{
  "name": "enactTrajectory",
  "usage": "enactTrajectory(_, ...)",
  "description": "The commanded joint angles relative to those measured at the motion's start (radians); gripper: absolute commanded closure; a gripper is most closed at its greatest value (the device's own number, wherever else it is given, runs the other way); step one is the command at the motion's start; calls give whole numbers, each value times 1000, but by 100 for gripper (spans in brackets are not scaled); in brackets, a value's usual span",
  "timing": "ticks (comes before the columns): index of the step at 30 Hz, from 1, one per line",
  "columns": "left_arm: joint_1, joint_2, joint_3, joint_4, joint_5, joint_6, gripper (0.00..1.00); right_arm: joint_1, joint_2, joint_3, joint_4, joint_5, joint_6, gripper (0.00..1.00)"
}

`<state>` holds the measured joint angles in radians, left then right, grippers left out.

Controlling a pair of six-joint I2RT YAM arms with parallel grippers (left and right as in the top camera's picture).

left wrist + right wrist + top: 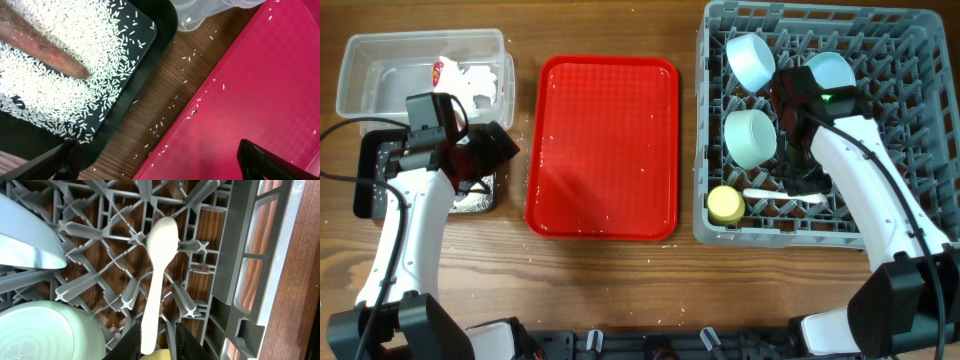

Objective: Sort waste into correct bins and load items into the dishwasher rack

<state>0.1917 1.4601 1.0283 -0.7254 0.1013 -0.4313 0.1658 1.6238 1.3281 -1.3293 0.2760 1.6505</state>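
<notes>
The white spoon point(160, 275) lies flat on the grid floor of the grey dishwasher rack point(920, 225). My right gripper point(157, 342) is slightly open, with a finger on each side of the spoon's handle. A mint-green bowl point(750, 135), two pale blue bowls point(750, 58) and a yellow cup point(725, 205) sit in the rack. My left gripper point(160, 162) is wide open and empty over the gap between the black tray point(150, 60) and the red tray. The black tray holds rice point(65, 45) and the brown root piece point(40, 45). The clear tub point(380, 90) holds the wrapper and napkins.
The red serving tray point(603, 145) lies in the middle of the wooden table, with stray rice grains on it and on the wood beside it point(165, 115). The rack's upright pegs point(192, 245) crowd round the spoon. The rack wall point(240, 280) is just on the near side of my right fingers.
</notes>
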Motion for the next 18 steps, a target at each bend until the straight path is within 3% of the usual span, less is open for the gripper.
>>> enactTrajectory(1,-5,-7,17,2,-10,8,0,3,-12,-7,-39,50,51,67)
enactTrajectory(3,-5,-7,17,2,-10,8,0,3,-77,2,-105,116,40,67)
enactTrajectory(5,-5,-7,17,2,-10,8,0,3,-179,15,-97,160,-106,64)
enactTrajectory(8,-5,-7,17,2,-10,8,0,3,-332,26,-10,136,-448,6)
enactTrajectory(9,-5,-7,17,2,-10,8,0,3,-389,26,23,105,-585,1)
enactTrajectory(14,-5,-7,17,2,-10,8,0,3,-657,26,93,-220,-1222,0)
enactTrajectory(16,-5,-7,17,2,-10,8,0,3,-766,26,86,-328,-1334,0)
enactTrajectory(18,-5,-7,17,2,-10,8,0,3,-863,26,87,-338,-1332,0)
